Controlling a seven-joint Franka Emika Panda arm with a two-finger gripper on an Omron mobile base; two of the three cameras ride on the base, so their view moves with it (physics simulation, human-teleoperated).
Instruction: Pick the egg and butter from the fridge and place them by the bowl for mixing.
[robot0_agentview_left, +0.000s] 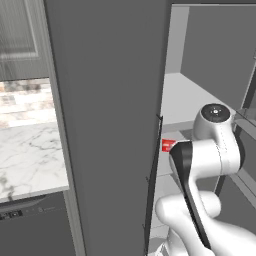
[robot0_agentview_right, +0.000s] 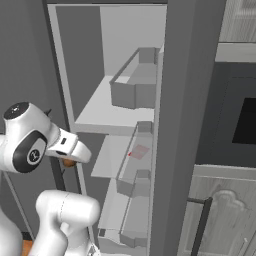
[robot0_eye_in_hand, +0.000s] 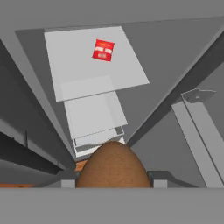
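Jaws clamped on the egg: in the hand view the brown oval sits squarely between the two finger tips, its blunt bulk low against the hand and its narrower end pointing out along the line of the gripper. So the egg's long axis runs along the reach, not across it, and the fingers bear on its two flanks. In the right base view a small brown patch of the egg shows under the white wrist, at the left edge of the open fridge, in front of the shelves.

Beyond the egg, the hand view looks over a pale shelf with a small red packet lying on it, well apart from the jaws and farther in; that packet is the butter, also part of the job. The butter can be made out in these pictures.

As I judge it, the egg is taken and must next go to the bowl, which lies somewhere outside the fridge. A marble bench shows to the left of the fridge's dark door in the left base view, so the carry most likely calls for backing out of the opening and swinging left, clear of the door edge.
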